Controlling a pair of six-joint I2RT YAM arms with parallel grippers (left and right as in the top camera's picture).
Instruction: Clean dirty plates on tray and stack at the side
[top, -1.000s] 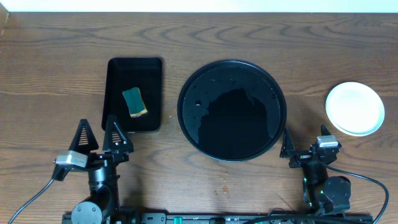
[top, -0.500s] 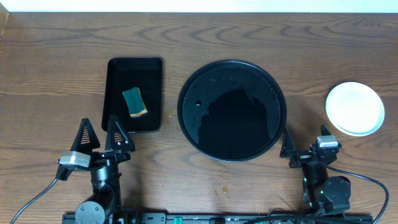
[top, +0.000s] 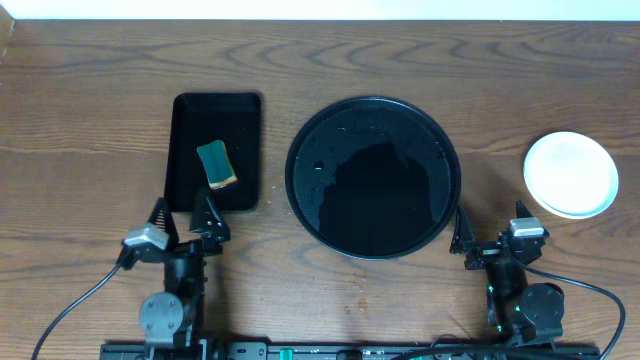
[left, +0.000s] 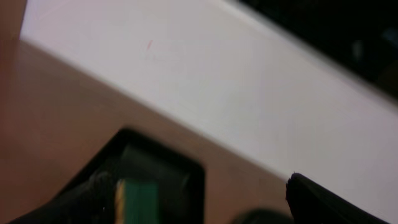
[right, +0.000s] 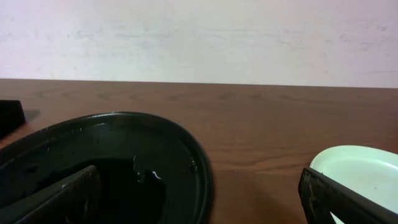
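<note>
The left pincer (top: 183, 218) stands wide and holds nothing. Its fingertips sit at the near edge of the small rectangular tray (top: 190, 120), where a green sponge (top: 217, 165) lies flat and apart from the fingers. Its wrist view is blurred and tilted, showing only a corner of that tray, the sponge and pale wall. The right pincer (top: 490, 238) is also spread wide and empty, well above the table (top: 100, 100) just off the near right rim of the round black tray (top: 372, 178).

That round tray carries no plates now, only a glossy, wet-looking patch. The plates (top: 570, 175) sit at the far right of the table, well apart from the tray. From above they read as one pale disc with a second rim peeking out below, so how many are stacked cannot be told.

Against a second ago, only the left arm has moved. It has swung to its right, and its pincer looks smaller from overhead, as it has sunk toward the table. The right arm, sponge, trays and plates lie as they did. This looks like arms retiring from a finished job.
</note>
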